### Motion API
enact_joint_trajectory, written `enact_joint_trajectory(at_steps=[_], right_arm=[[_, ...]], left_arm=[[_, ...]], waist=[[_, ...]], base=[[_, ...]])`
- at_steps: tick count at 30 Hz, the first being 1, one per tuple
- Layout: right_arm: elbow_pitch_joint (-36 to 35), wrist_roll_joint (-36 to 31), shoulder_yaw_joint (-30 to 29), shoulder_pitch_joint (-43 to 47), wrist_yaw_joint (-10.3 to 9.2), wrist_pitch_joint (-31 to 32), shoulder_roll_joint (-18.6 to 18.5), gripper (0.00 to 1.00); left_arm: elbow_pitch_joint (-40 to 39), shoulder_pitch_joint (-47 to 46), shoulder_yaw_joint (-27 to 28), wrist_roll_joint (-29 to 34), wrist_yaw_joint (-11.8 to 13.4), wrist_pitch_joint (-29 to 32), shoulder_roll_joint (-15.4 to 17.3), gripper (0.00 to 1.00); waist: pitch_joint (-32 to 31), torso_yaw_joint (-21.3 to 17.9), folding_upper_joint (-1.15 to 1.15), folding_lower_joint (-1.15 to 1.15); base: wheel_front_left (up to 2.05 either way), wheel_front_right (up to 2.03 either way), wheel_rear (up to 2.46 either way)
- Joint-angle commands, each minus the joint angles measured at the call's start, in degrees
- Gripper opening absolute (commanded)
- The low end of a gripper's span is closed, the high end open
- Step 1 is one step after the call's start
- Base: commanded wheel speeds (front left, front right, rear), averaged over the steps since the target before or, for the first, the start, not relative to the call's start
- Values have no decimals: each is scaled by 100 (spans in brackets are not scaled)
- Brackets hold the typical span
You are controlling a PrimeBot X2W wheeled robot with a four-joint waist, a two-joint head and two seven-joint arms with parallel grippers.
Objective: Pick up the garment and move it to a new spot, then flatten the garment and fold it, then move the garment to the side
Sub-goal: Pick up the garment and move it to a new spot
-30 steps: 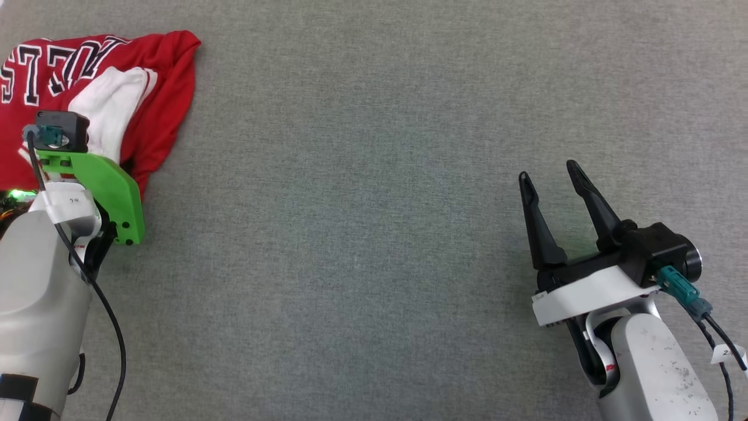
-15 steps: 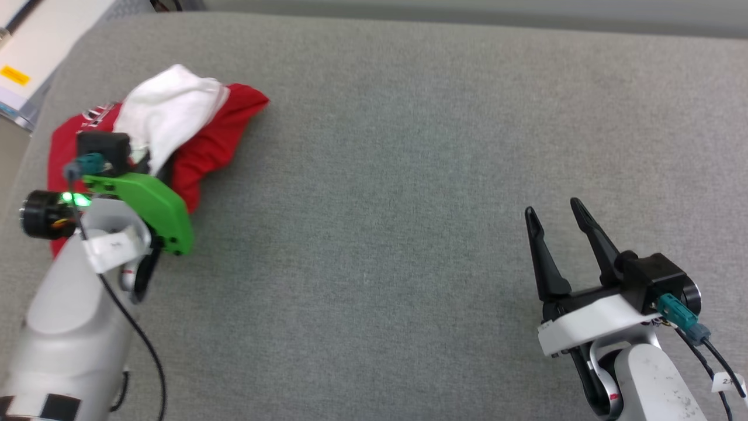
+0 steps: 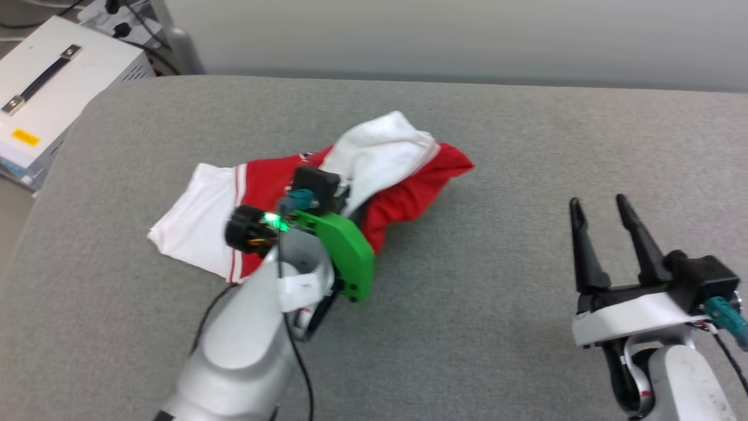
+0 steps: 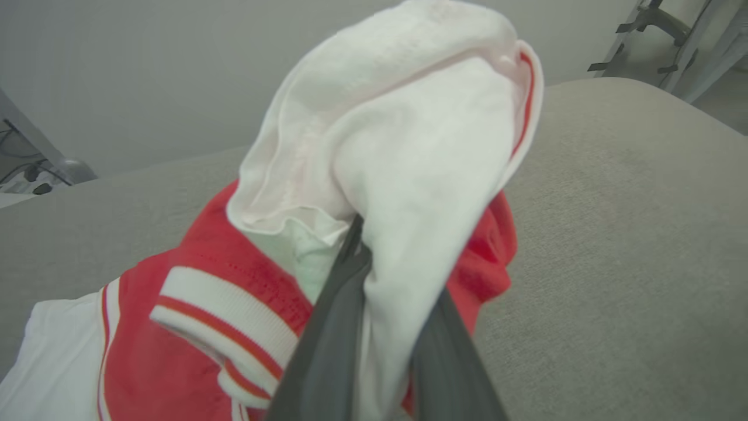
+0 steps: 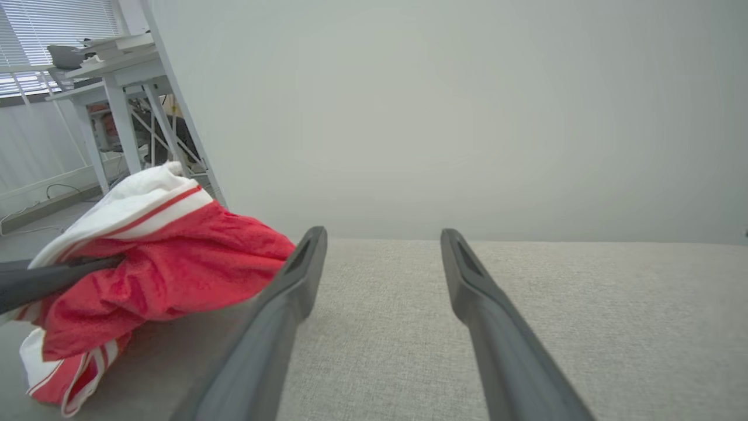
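Garment [image 3: 409,193]: red jersey with white sleeves, bunched up near the middle of the table [image 3: 497,339], a little toward your robot's left. Part of it is lifted, part rests on the grey top.
Raised part: one white sleeve [image 3: 380,149] with striped trim stands in a peak over the red body. In the left wrist view it drapes over the fingers.
Trailing part: the other sleeve [image 3: 190,225] and a band of red lie flat on the table, toward its left edge.
Face: crumpled, so you cannot tell which side is up.
Left hand [image 4: 365,263]: pinched narrow on the white sleeve cloth, with fabric wedged between the two dark fingers. It grips the garment by that sleeve alone.
Right hand [image 3: 598,204]: jaws wide, holding nothing, over bare table well apart from the garment on the right.
Step in hand: by my reading the first one, picking up and carrying to a new spot. The cloth is gripped and half off the table, and not yet let go.
Done: the grasp, and little else that you can check here.
Left: set down and release, spread flat, fold, move aside. No neat edge or fold shows anywhere in the heap.
Watch: with a one-sleeve hold the body trails behind. Expect it to land twisted, and plan on both hands for the spreading.
Surroundings: white case [image 3: 52,76] with a dark handle, off the table's far left corner; pale wall behind.
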Motion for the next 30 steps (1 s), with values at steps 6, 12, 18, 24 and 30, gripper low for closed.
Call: enact_joint_trajectory(at_steps=[6,12,18,24,30], right_arm=[[-339,370,-668,-66,-5,-51,-19,100],[-553,667,-1137,-159,-5,-51,-19,100],[-532,754,-1207,-208,-5,-51,-19,100],[-439,682,-1061,-178,-5,-51,-19,100],[-385,460,-803,-76,-5,-51,-19,100]], left_arm=[[221,-350,-442,176,115,-7,-432,0],[585,-565,-1231,421,124,-94,-549,45],[415,-407,-2313,56,-9,-225,-559,100],[384,-555,-2676,-316,136,-675,-560,100],[525,-851,-2446,-675,414,-1244,-560,100]], waist=[[75,-737,68,0],[204,-1174,68,0],[308,-1358,68,0],[272,-1131,68,0],[49,-693,68,0]], base=[[0,0,0],[0,0,0],[0,0,0],[0,0,0],[0,0,0]])
